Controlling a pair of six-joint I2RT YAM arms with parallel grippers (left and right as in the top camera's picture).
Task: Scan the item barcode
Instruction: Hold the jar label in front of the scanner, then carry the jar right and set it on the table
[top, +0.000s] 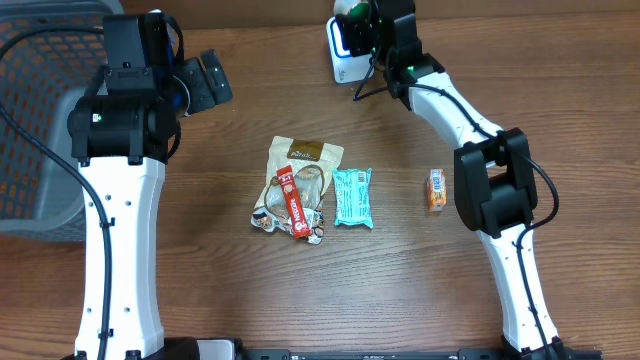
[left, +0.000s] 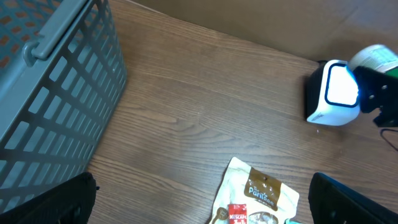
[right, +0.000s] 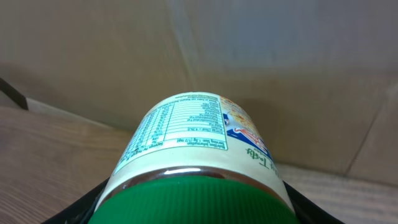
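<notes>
Right wrist view: the cream-labelled jar with the green screw lid (right: 199, 137) sits clamped in the right gripper (right: 196, 208), nutrition panel facing up. Overhead, it hangs at the far edge of the wooden table (top: 400, 290), just beside the white barcode scanner (top: 343, 50), whose window glows. The left gripper (top: 205, 82) is spread wide, holding nothing, near the grey plastic basket (top: 40, 120).

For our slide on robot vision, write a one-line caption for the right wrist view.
Right gripper clasps a green-lidded jar, its nutrition label facing the camera.
</notes>
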